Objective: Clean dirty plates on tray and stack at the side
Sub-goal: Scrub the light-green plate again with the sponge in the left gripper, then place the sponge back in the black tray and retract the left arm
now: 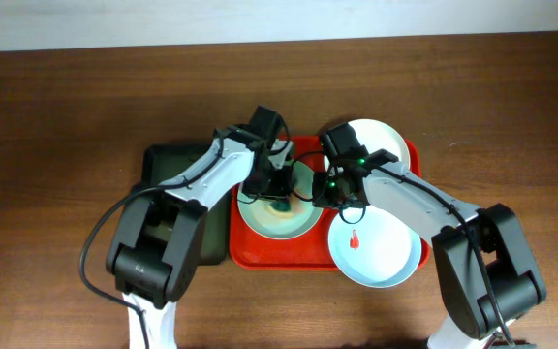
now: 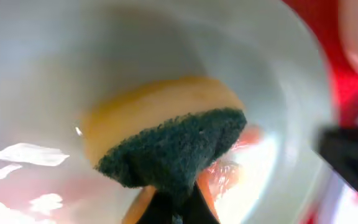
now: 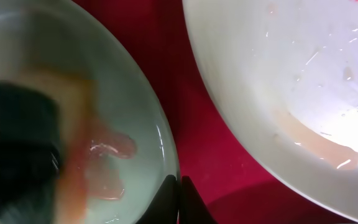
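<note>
Both arms reaching inward over red tray point(image 1: 289, 260), left claw point(image 1: 281, 194) bent down, clamped on sponge point(image 2: 166, 134), pressed on mint plate point(image 1: 260, 221) at tray's left, right claw point(image 1: 329, 186) pinched on that plate's rim

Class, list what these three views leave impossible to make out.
Middle plate: any smear, covered overhead by sponge, blurred in wrist views.
Dark green tray: contents, hidden overhead under left arm.
White plate: lower-left edge, hidden overhead behind right arm.
</note>
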Robot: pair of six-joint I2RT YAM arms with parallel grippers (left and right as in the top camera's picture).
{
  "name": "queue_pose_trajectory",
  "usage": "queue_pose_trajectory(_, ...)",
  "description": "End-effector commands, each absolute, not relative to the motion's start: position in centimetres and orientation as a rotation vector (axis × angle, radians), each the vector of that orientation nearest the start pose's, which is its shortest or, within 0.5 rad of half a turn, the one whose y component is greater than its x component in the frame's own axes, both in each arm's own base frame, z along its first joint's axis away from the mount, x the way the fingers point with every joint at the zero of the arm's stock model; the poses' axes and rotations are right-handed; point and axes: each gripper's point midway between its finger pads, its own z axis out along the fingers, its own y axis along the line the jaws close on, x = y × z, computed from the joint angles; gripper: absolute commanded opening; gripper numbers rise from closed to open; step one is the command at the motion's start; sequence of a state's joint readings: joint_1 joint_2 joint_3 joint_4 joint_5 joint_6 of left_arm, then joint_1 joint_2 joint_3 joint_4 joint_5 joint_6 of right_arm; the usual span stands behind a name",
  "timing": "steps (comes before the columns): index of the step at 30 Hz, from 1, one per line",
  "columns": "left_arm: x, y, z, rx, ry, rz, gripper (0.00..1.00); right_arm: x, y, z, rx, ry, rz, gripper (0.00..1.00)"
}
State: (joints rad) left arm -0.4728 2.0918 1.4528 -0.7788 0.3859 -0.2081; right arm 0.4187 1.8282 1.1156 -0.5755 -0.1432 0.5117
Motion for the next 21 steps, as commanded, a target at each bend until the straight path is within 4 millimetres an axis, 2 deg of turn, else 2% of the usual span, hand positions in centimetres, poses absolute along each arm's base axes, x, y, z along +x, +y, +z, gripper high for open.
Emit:
queue_pose_trajectory(1,34.9,-27.0,6.5,0.537,2.917,-0.848,0.0,33.5,18.0,1.7,0.081,2.939,0.378,0.04)
queue_pose_trajectory(3,36.5,-24.3,8.2,0.488,2.879,-0.638,0.0,33.5,18.0,1.7,0.081,2.939,0.378,0.04)
queue_pose_trajectory(5,36.9,-21.7,8.4,0.441,2.895,-0.418,0.0,33.5,18.0,1.7,0.081,2.939,0.378,0.04)
queue_pose_trajectory(6,36.6,-20.4,7.6,0.429,2.929,-0.314,0.0,33.5,18.0,1.7,0.081,2.939,0.378,0.04)
queue_pose_trajectory(8,36.2,-19.7,6.5,0.413,2.965,-0.268,0.0,33.5,18.0,1.7,0.081,2.939,0.378,0.04)
queue_pose_trajectory(10,35.8,-18.8,3.8,0.356,3.012,-0.194,0.0,33.5,18.0,1.7,0.081,2.939,0.378,0.04)
queue_pose_trajectory(14,35.4,-18.6,0.2,0.357,3.069,-0.17,0.0,33.6,18.0,1.7,0.081,2.938,0.378,0.04)
queue_pose_trajectory(17,34.9,-18.5,-2.3,0.291,3.128,-0.153,0.0,33.6,18.0,1.7,0.081,2.938,0.378,0.04)
queue_pose_trajectory(18,34.2,-19.4,-2.7,0.302,3.158,-0.229,0.0,33.6,18.0,1.7,0.081,2.938,0.378,0.04)
queue_pose_trajectory(19,33.2,-21.4,-2.4,0.368,3.175,-0.426,0.0,33.6,18.1,1.8,0.081,2.938,0.379,0.04)
queue_pose_trajectory(20,32.4,-23.4,-1.3,0.436,3.158,-0.638,0.0,33.6,18.1,1.7,0.081,2.938,0.378,0.04)
queue_pose_trajectory(21,32.3,-24.1,-0.5,0.441,3.145,-0.708,0.0,33.6,18.1,1.8,0.081,2.938,0.379,0.04)
